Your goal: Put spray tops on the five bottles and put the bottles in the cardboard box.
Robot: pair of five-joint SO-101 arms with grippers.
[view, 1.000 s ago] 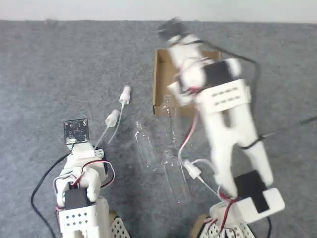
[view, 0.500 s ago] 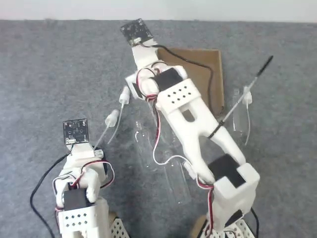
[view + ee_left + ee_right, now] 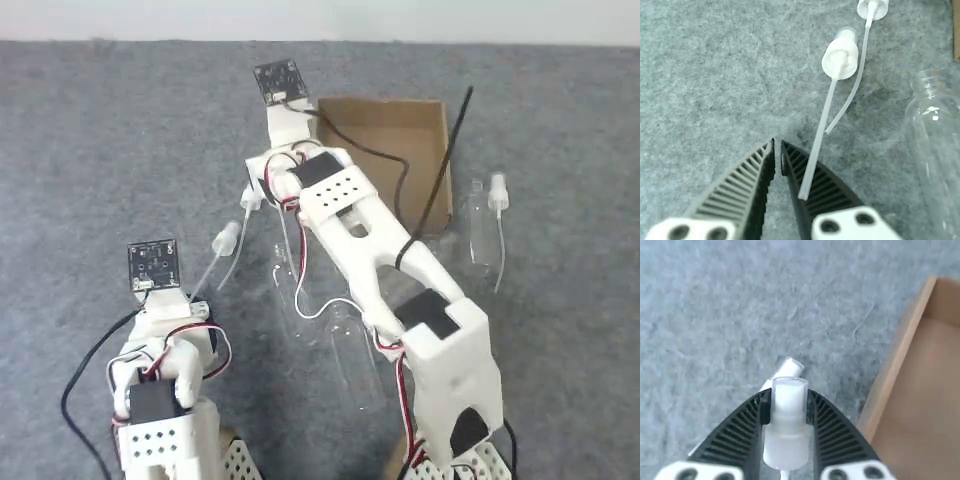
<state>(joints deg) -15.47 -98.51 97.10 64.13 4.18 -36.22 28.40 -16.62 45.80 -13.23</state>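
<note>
Right gripper [image 3: 787, 394] astride spray top [image 3: 785, 440] (wrist view)

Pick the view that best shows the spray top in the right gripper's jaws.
Right wrist view: the spray top sits close up, clamped by the right gripper. High view shows the same spray top small, beside that arm's wrist. Left wrist view doesn't show it.

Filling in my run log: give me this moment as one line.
right gripper shut on spray top left of cardboard box | left gripper shut, empty | bottle and second spray top lie right of box
</note>
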